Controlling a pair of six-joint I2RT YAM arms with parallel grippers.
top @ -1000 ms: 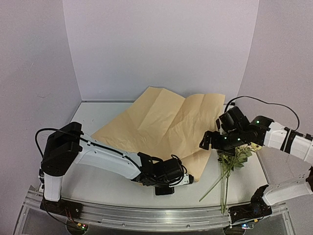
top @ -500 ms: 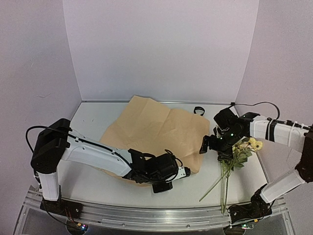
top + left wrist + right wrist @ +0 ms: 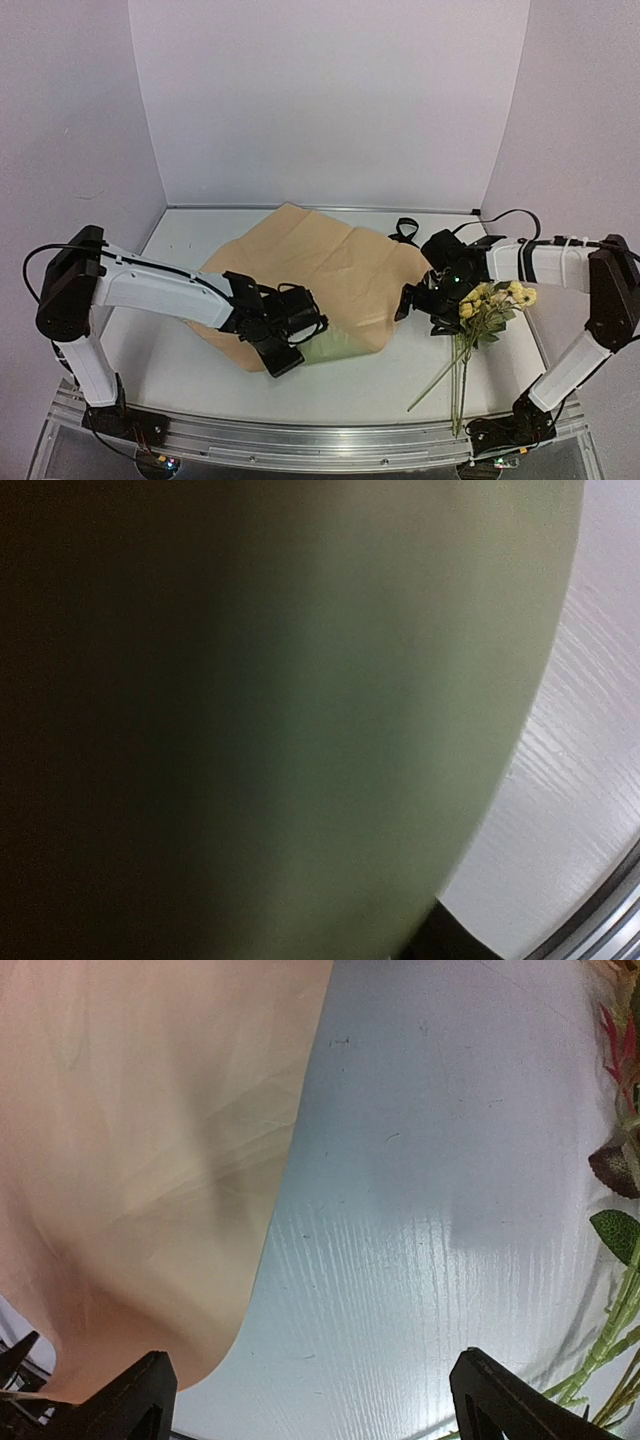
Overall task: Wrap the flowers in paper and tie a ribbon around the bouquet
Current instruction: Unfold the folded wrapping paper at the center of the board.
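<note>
Right fingers (image 3: 135, 1405) are spread wide with nothing between them, just bare tabletop (image 3: 420, 1210) and the edge of the paper (image 3: 130, 1160) beside the left one. Left fingers (image 3: 283, 357) I honestly can't tell. The top view is too small to read them, and the left wrist camera is filled with olive-green paper (image 3: 350, 680) plus a strip of white tabletop (image 3: 590, 780).

The white tabletop (image 3: 180, 250) carries everything. The paper (image 3: 310, 265) is the biggest thing on it, lying tan side up across the middle, with a bit of its near edge flipped over to show green right by the left fingers.

The left arm (image 3: 160, 290) reaches low and long from its base at the left, stretched nearly flat, wrist down on the near edge of the paper. The right arm (image 3: 540, 262) comes in from the right side, forearm roughly level, wrist tipped down at the paper's right edge.

The flowers (image 3: 492, 300) lie on the tabletop just right of the right fingers, off the paper, blossoms toward the far side and stems (image 3: 457, 385) running toward the near edge. A small black loop that looks like the ribbon (image 3: 403, 230) sits by the paper's far right corner.
</note>
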